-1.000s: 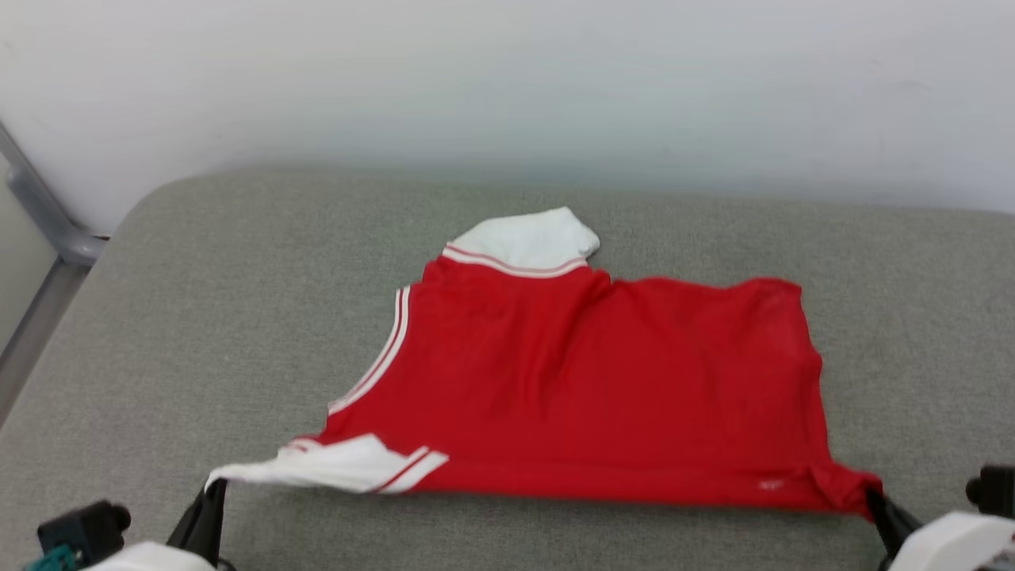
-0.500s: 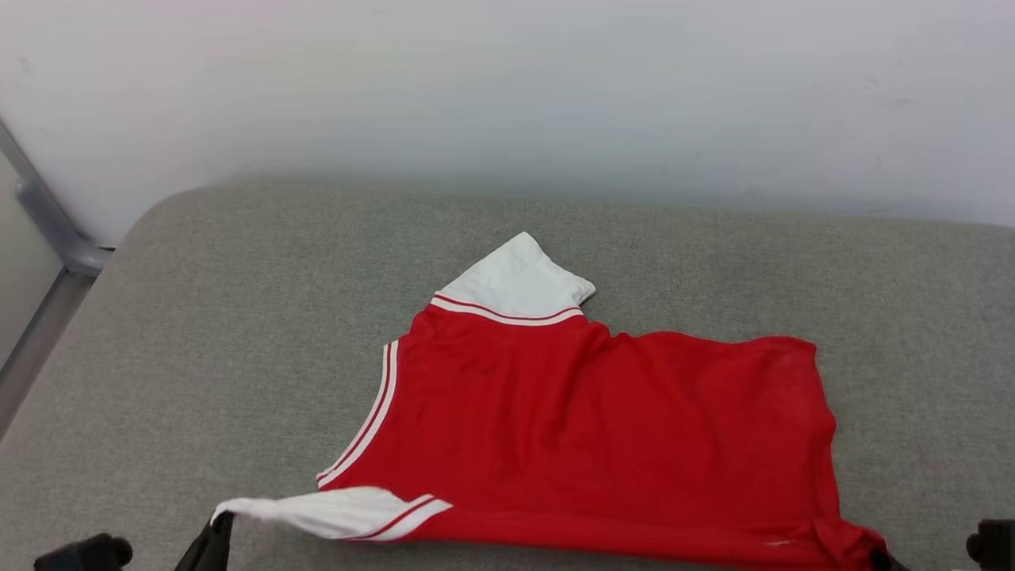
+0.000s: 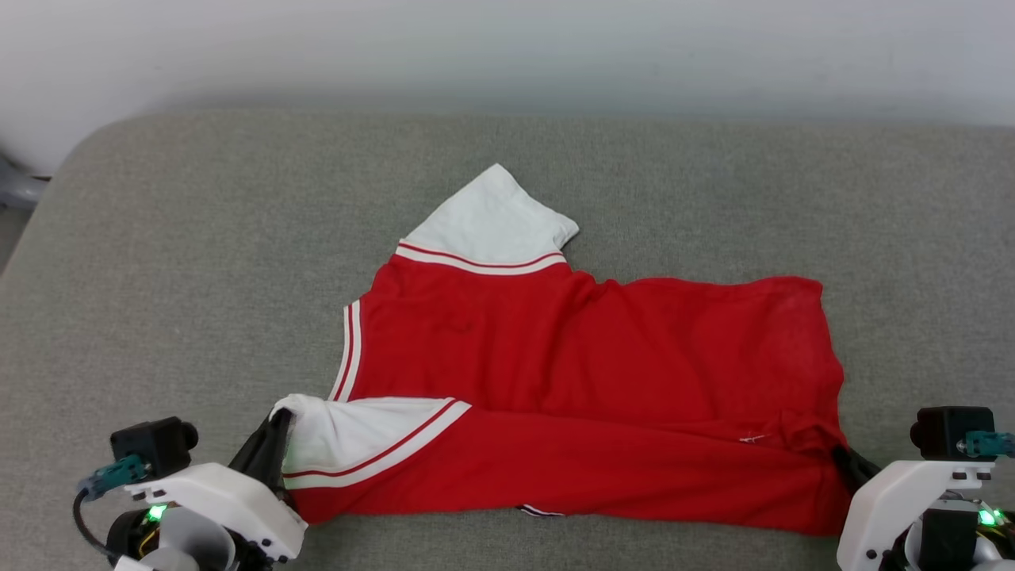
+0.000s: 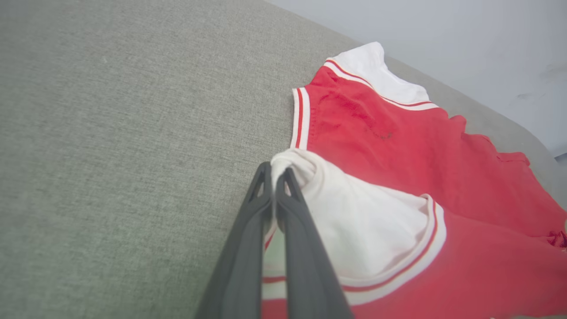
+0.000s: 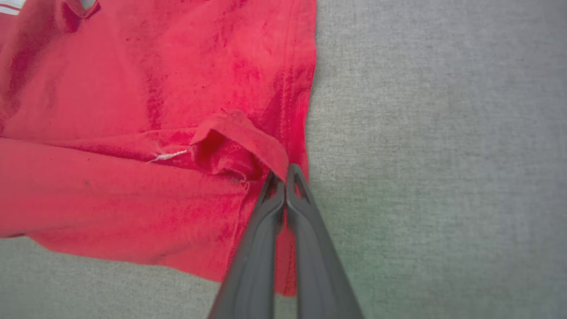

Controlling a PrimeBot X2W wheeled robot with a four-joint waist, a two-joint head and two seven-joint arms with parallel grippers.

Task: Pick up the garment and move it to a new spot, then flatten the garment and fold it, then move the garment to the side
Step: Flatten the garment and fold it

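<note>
Garment [image 3: 595,357] lies pinched at its sleeve by left claw [image 4: 274,170] and hem by right claw [image 5: 285,173].

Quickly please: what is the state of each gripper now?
Left gripper: closed on the garment's white sleeve end.
Right gripper: closed on the garment's red corner.

The left pincer [image 4: 274,175] and right pincer [image 5: 285,173] have long, dark grey fingers [image 4: 248,248]. White wrist shells [image 3: 230,500] in the lower corners carry black camera blocks [image 3: 155,444] and green lights [image 3: 156,512] (teal plug [image 3: 111,476], black cable [image 3: 83,523], lower left).
</note>
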